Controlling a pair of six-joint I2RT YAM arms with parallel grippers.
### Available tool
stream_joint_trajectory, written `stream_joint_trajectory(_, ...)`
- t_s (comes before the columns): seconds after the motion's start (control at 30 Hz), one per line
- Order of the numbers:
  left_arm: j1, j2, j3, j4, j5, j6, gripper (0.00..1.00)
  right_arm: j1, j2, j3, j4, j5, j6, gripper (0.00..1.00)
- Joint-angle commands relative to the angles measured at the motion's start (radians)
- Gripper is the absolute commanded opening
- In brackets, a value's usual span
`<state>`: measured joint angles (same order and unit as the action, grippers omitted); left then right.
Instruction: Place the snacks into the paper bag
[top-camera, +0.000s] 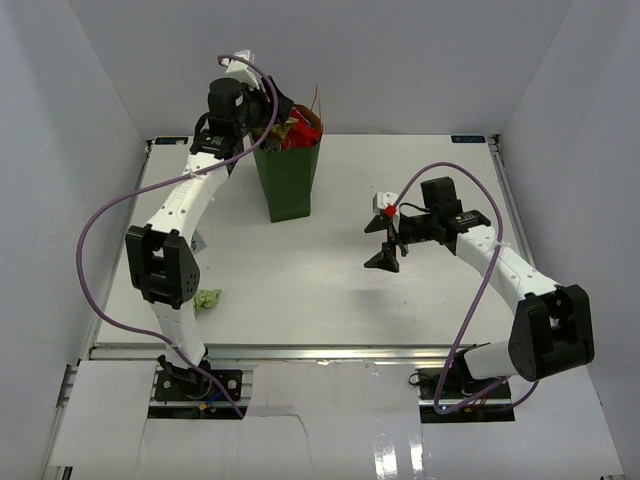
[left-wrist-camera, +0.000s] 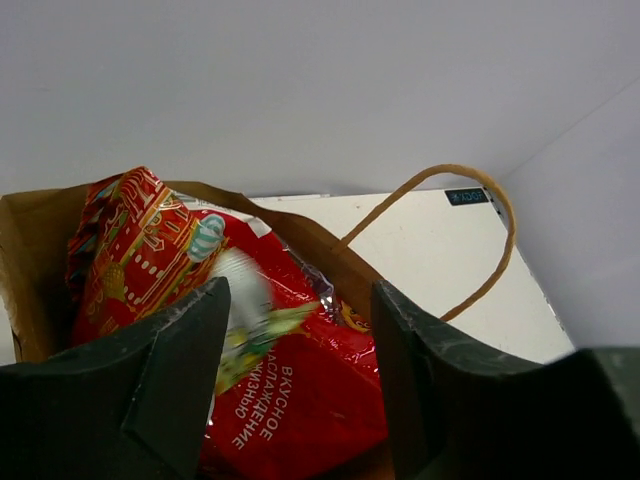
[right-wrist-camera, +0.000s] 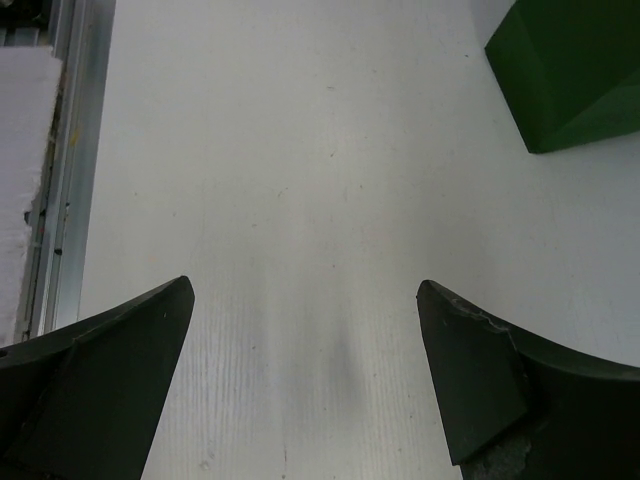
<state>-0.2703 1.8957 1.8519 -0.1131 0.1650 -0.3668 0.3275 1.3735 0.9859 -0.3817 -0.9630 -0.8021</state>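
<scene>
Green paper on the outside, the paper bag (top-camera: 290, 185) stands upright toward the back left of the white table (top-camera: 330, 300) in the overhead view. Red bags (top-camera: 298, 128) poke out of its open top, filling the mouth. My left gripper (top-camera: 268, 125) hangs right at that mouth, on its left side; from up here I cannot tell how its fingers stand. My right gripper (top-camera: 382, 243) is over bare table to the right of the paper bag, well apart from it, fingers spread. A small light green packet (top-camera: 207, 298) lies on the table beside my left arm, near the front edge.

From my left wrist I look down into the paper bag's brown inside. The red bags (left-wrist-camera: 300, 400), shiny and crinkled with gold and white print, sit just below my fingers. My left gripper (left-wrist-camera: 300, 300) is released, jaws wide, nothing between them. One thin loop handle (left-wrist-camera: 480, 200) arches up at the right.

From my right wrist, my right gripper (right-wrist-camera: 305, 290) is likewise spread wide and grasps nothing, with only table beneath it. A lower corner of the paper bag shows at the upper right, and a metal rail (right-wrist-camera: 65, 150) runs along the left edge.
</scene>
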Motion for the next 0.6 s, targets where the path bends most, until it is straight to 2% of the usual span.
stream_joint_trajectory(0.0, -0.001, -0.084, 0.062, 0.009, 0.017, -0.007, 0.70, 0.021, -0.002, 0.040, -0.170, -0.095, -0.240, 0.98)
stream_joint_trajectory(0.03, -0.001, -0.092, 0.082, 0.001, 0.027, -0.014, 0.75, 0.030, 0.007, 0.046, -0.204, -0.097, -0.288, 0.98)
stream_joint_trajectory(0.13, -0.001, -0.148, 0.081, -0.016, 0.062, -0.023, 0.79, 0.086, 0.038, 0.075, -0.299, -0.077, -0.428, 0.98)
stream_joint_trajectory(0.33, -0.001, -0.392, -0.064, -0.058, 0.090, 0.005, 0.79, 0.263, 0.162, 0.207, -0.338, -0.020, -0.474, 0.99)
stream_joint_trajectory(0.4, 0.000, -0.523, -0.167, -0.097, 0.082, 0.040, 0.80, 0.368, 0.202, 0.244, -0.291, 0.018, -0.390, 1.00)
stream_joint_trajectory(0.43, 0.000, -0.573, -0.209, -0.135, 0.058, 0.049, 0.80, 0.404, 0.234, 0.264, -0.170, 0.036, -0.328, 1.00)
stream_joint_trajectory(0.47, -0.001, -0.624, -0.251, -0.157, 0.039, 0.060, 0.80, 0.445, 0.251, 0.267, -0.089, 0.096, -0.160, 1.00)
stream_joint_trajectory(0.5, 0.000, -0.674, -0.335, -0.178, 0.022, 0.065, 0.80, 0.523, 0.268, 0.269, -0.009, 0.130, -0.081, 0.96)
stream_joint_trajectory(0.57, 0.002, -0.831, -0.414, -0.247, -0.039, 0.060, 0.81, 0.597, 0.326, 0.292, 0.170, 0.221, 0.106, 0.96)
